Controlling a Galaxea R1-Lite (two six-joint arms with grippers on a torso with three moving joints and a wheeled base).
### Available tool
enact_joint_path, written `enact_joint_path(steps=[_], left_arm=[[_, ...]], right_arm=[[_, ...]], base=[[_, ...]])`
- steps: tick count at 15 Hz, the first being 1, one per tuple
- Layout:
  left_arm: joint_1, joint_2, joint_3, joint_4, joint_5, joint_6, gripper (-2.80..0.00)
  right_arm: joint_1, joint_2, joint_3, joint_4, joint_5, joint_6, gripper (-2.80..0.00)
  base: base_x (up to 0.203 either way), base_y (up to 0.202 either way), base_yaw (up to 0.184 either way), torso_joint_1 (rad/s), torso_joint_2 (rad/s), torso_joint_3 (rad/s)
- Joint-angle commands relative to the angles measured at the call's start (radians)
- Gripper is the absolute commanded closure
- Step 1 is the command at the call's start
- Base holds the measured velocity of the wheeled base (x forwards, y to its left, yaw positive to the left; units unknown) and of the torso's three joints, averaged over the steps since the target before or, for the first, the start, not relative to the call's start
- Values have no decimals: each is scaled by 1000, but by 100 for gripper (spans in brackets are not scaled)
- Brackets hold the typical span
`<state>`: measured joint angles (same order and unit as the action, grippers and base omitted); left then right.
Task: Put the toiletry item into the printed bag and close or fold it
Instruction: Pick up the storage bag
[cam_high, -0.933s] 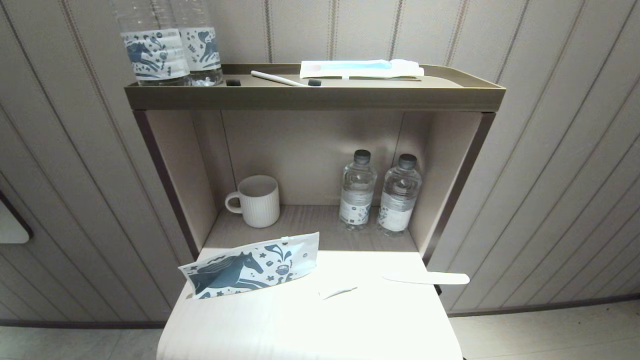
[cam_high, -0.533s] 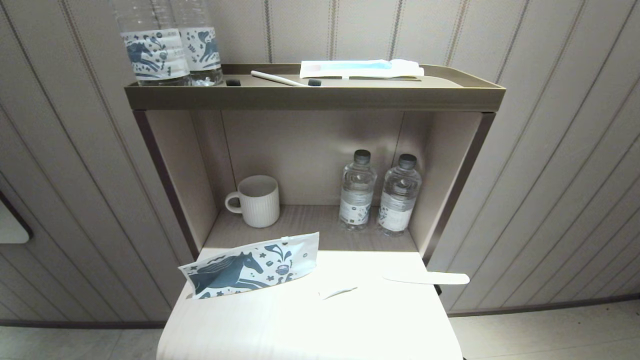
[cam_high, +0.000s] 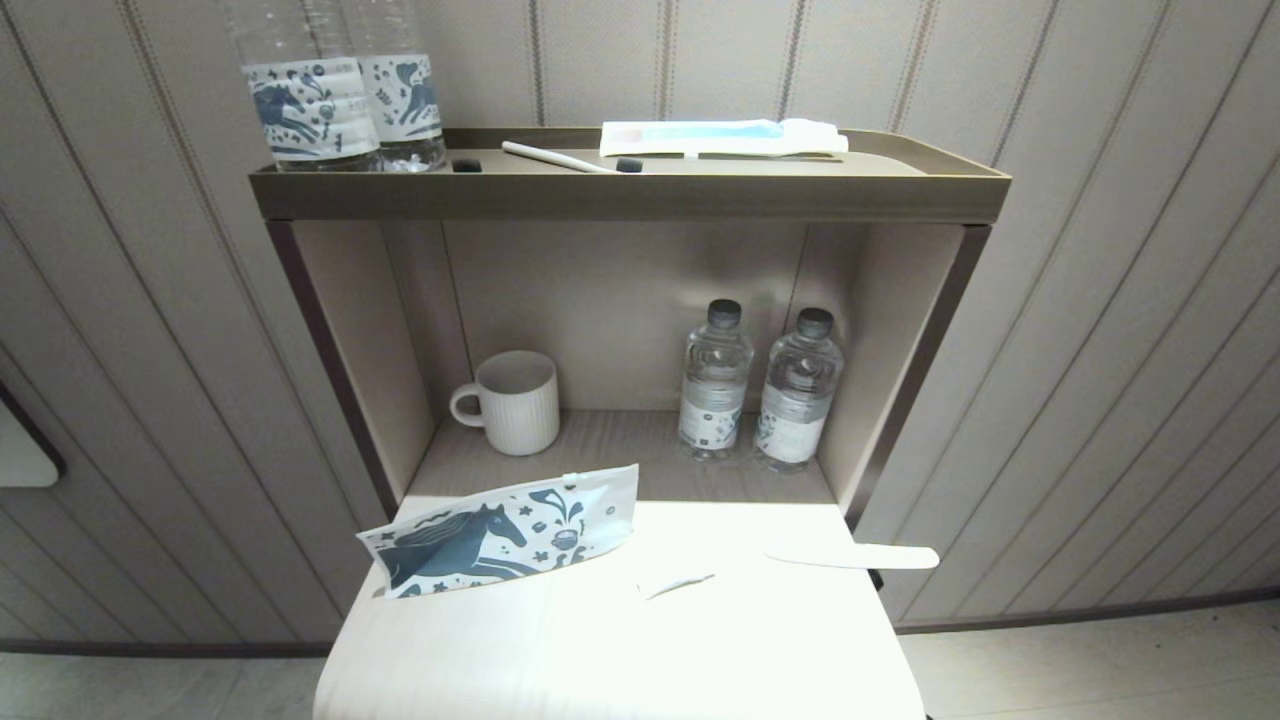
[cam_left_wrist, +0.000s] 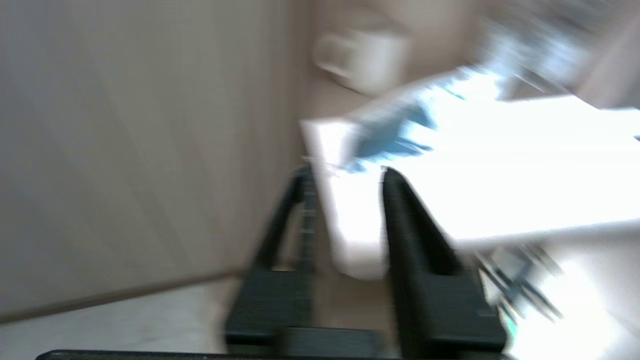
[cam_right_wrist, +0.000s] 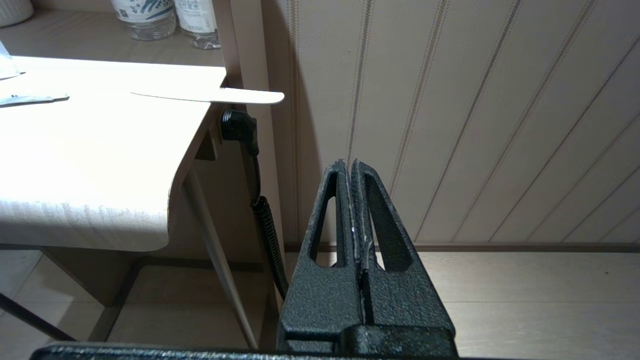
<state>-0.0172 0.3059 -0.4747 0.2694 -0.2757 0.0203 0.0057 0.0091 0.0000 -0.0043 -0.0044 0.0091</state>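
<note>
So the printed bag (cam_high: 500, 535) is lying flat on the white table (cam_high: 620, 650), up near the back left corner, horse side up, with one long edge toward the shelf unit (cam_high: 630, 195). Nothing is touching it. A little to its right there's a small thin white stick (cam_high: 677, 583) on the tabletop, and further right a long flat white strip (cam_high: 852, 556) that pokes out past the table's right edge.

In the cubby behind the table there's a white ribbed mug (cam_high: 512, 402) on the left and two small water bottles (cam_high: 758, 395) side by side on the right. On the top tray sit two bigger bottles with horse labels (cam_high: 340, 100), a white pen-like thing (cam_high: 560, 158) and a flat pack with a light blue stripe (cam_high: 722, 137).

Neither arm shows up in the head view. The left gripper (cam_left_wrist: 345, 172) is low, in front of the table's near left corner, pointing toward the bag (cam_left_wrist: 395, 132); that view is smeared, but you can see a gap between the two black fingers (cam_left_wrist: 415, 225), so it's parted and has nothing in it. The right gripper (cam_right_wrist: 351, 167) is parked down off the right side of the table, near the striped wall (cam_right_wrist: 475, 125), fingers pressed tight together and empty
</note>
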Motion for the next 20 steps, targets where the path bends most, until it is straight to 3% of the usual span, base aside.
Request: enact_joint_path(steps=[1, 3, 5, 9, 13, 16, 20], left_arm=[[-7, 187, -42, 19, -133, 35, -280], [-10, 360, -49, 25, -217, 152, -280], [-13, 525, -29, -4, -255, 306, -280], [-43, 760, 4, -230, -282, 491, -280], [-47, 841, -8, -282, -278, 730, -280], [-47, 869, -27, -285, -266, 812, -280], [-101, 919, -64, -285, -262, 841, -280]], right_arm=[[0, 2, 0, 0, 0, 0, 0], [0, 2, 0, -2, 0, 0, 0], [2, 2, 0, 0, 0, 0, 0], [0, 2, 0, 0, 0, 0, 0], [1, 0, 0, 0, 0, 0, 0], [2, 2, 0, 0, 0, 0, 0], [2, 2, 0, 0, 0, 0, 0]], base=[[0, 0, 0, 0, 0, 0], [0, 0, 0, 0, 0, 0], [0, 0, 0, 0, 0, 0], [0, 0, 0, 0, 0, 0], [0, 0, 0, 0, 0, 0], [0, 0, 0, 0, 0, 0], [0, 0, 0, 0, 0, 0]])
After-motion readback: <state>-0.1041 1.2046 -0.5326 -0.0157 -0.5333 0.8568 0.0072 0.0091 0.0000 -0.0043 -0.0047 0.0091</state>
